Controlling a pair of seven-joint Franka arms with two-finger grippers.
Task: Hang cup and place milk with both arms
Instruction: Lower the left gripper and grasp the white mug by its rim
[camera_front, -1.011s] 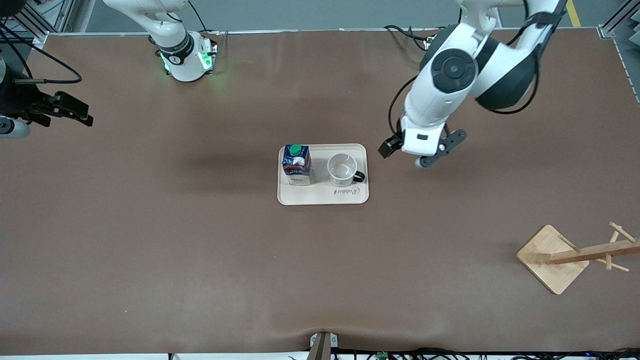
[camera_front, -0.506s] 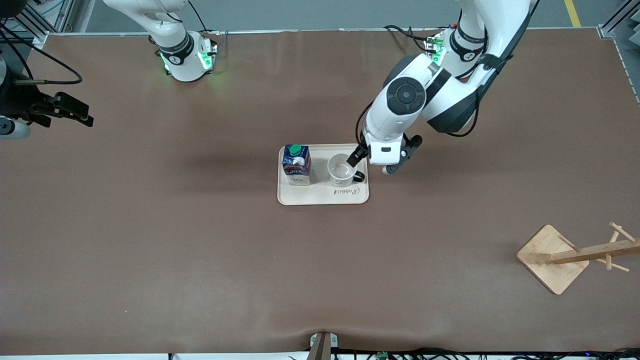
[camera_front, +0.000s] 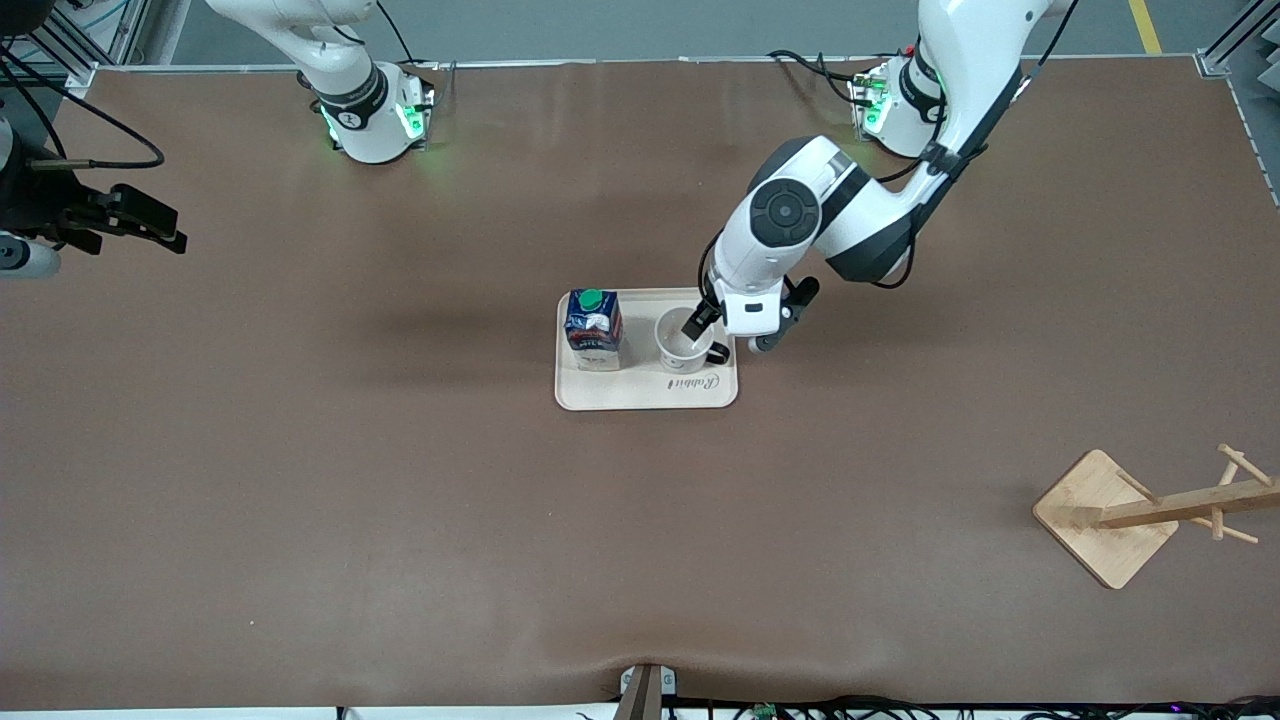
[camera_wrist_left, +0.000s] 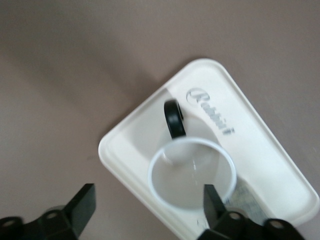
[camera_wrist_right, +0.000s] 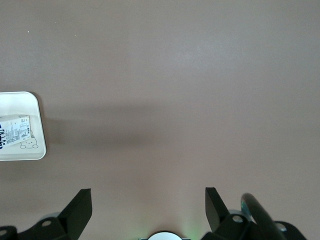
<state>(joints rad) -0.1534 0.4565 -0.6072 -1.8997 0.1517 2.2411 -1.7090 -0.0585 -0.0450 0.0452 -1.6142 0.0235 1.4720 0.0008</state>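
Note:
The white cup (camera_front: 684, 340) stands upright on the cream tray (camera_front: 640, 398), its black handle (camera_front: 718, 353) toward the left arm's end. The dark blue milk (camera_front: 593, 328) with a green cap stands beside it on the tray. My left gripper (camera_front: 722, 335) is open, low over the cup's handle side. In the left wrist view the left gripper (camera_wrist_left: 147, 202) has one finger (camera_wrist_left: 214, 200) at the cup (camera_wrist_left: 190, 180) rim and the other off the tray (camera_wrist_left: 250, 135). My right gripper (camera_front: 165, 228) is open and empty, waiting high at the right arm's end.
A wooden cup rack (camera_front: 1150, 510) with pegs stands near the front camera at the left arm's end. The right wrist view shows the right gripper (camera_wrist_right: 147, 200) over bare brown table, with the tray corner (camera_wrist_right: 20, 102) and the milk (camera_wrist_right: 15, 131) at its edge.
My left arm has swung from over bare table toward the tray and come down over the cup's handle side. The right arm, cup and milk have not moved.

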